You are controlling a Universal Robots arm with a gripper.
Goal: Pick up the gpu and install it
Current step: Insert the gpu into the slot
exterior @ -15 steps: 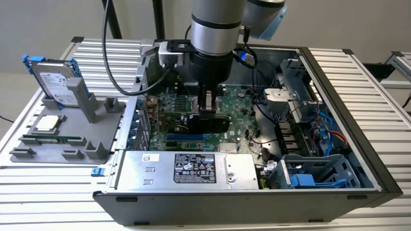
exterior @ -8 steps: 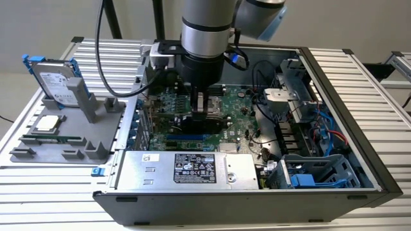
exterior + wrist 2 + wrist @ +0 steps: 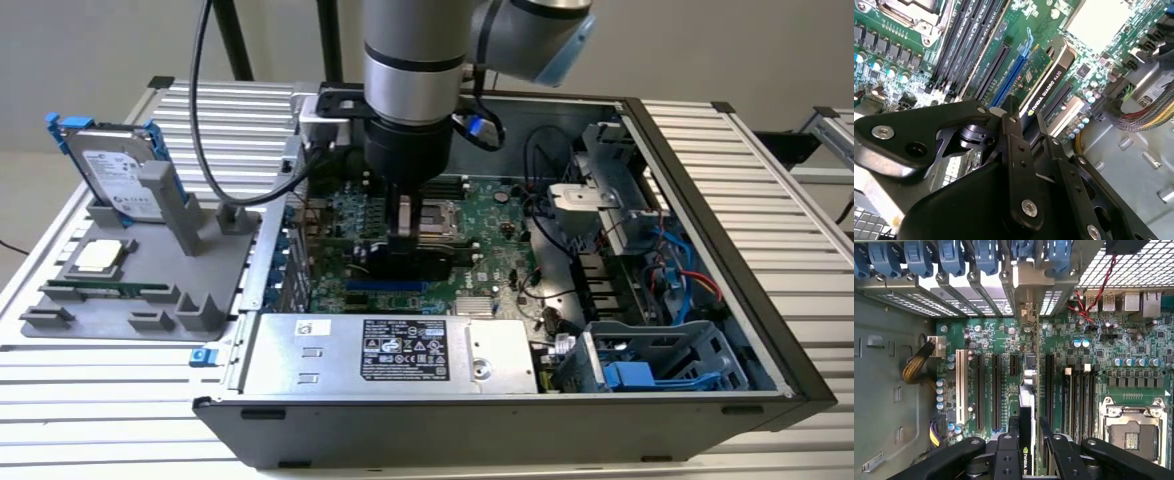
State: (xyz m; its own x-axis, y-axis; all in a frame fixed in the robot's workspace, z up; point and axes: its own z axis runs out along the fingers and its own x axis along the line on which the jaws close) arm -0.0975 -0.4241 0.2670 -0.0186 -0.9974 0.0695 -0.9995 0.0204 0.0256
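In the exterior view, the gripper [image 3: 400, 240] is reaching into the open computer case [image 3: 467, 435], holding the gpu [image 3: 400, 264] on edge over the middle of the motherboard [image 3: 494, 270]. In the second wrist view, its fingers [image 3: 1013, 135] are clamping the card just beside the blue slot [image 3: 1009, 80]. In the first wrist view, the gpu is standing among the expansion slots [image 3: 978, 390], one end toward the case's rear wall.

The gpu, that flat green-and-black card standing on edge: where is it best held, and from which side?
By its top edge, from above, pinching both flat faces, as the black end effector does. The flat green-and-black gpu stands on edge, lower edge toward the green motherboard, so only its top is free.
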